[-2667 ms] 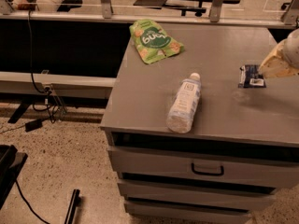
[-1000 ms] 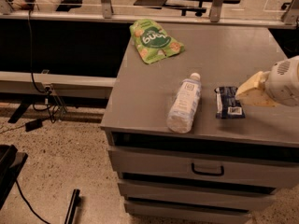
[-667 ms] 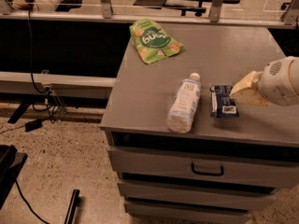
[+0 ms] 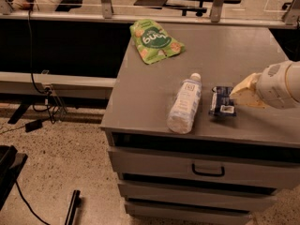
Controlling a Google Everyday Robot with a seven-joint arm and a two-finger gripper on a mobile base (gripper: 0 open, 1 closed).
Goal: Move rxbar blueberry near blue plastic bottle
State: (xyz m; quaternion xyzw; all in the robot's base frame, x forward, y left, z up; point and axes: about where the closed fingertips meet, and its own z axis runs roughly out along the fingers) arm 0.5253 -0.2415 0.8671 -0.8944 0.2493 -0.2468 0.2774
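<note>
The rxbar blueberry (image 4: 222, 101), a small flat dark navy wrapper with a white label patch, lies on the grey cabinet top just right of the blue plastic bottle (image 4: 184, 104). The bottle lies on its side, white cap pointing away, white label up. My gripper (image 4: 241, 96) reaches in from the right edge; its pale tip sits at the bar's right end.
A green snack pouch (image 4: 154, 41) lies at the back left of the cabinet top (image 4: 234, 50). Drawers (image 4: 206, 168) are below the front edge. A glass partition and rail run behind. Cables and a dark object lie on the speckled floor at left.
The bar has been carried left over the top by my gripper, from the right edge to a spot right beside the bottle. The bottle and pouch have not moved.
</note>
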